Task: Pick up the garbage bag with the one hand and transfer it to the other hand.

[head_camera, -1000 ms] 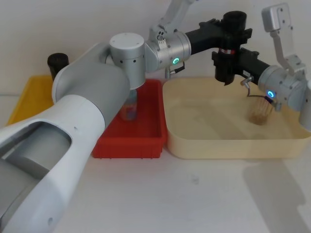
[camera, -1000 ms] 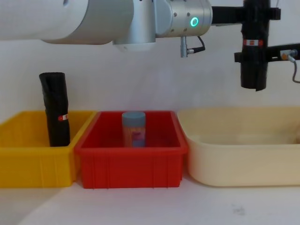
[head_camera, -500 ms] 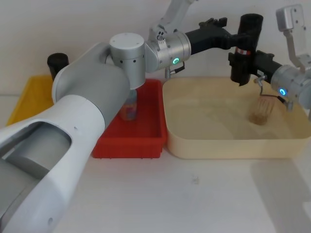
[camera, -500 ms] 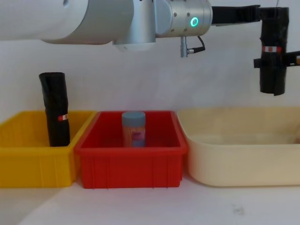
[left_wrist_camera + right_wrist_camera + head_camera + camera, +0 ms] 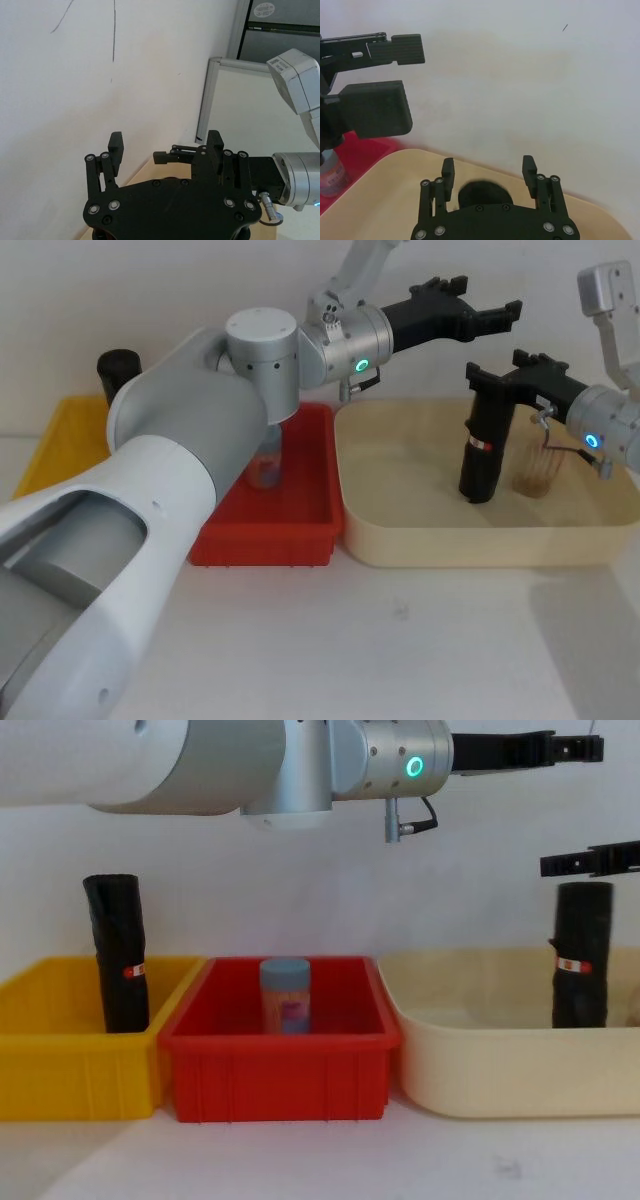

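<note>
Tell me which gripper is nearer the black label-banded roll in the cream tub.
Right. The right gripper sits open just above the garbage bag; the left gripper hangs open higher up, farther away.

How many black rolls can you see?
2. One garbage bag stands in the cream tub on the right; the twin roll stands in the yellow bin on the left.

Bright, even, diffuse light. Soft shadows on table (image 5: pixel 420 640) at 6 o'clock. No glare; focus sharp.

white table (image 5: pixel 420 640), yellow bin (image 5: pixel 60 1060), red bin (image 5: pixel 280 1070), cream tub (image 5: pixel 500 1070)
</note>
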Action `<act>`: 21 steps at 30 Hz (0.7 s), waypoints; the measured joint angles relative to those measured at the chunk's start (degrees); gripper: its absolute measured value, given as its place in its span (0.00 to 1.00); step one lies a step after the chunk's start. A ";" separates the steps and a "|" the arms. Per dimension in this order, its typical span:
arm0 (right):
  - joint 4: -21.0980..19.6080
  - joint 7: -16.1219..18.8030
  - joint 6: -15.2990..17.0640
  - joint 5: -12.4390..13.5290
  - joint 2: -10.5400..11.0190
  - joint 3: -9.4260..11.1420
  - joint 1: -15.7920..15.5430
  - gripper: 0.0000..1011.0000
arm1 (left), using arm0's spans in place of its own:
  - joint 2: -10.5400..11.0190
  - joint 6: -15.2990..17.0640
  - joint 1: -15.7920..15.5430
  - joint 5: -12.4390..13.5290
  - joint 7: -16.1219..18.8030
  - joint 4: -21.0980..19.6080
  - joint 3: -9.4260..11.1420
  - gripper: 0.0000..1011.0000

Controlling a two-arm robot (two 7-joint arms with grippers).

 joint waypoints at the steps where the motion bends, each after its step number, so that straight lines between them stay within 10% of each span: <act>1: 0.00 0.00 0.00 0.00 0.00 0.00 0.00 0.85 | 0.00 0.00 0.00 0.00 0.00 0.00 0.00 0.99; 21: -0.82 0.82 0.27 0.25 0.41 0.27 -0.72 0.99 | 0.00 0.00 0.00 0.00 0.00 0.00 0.00 0.99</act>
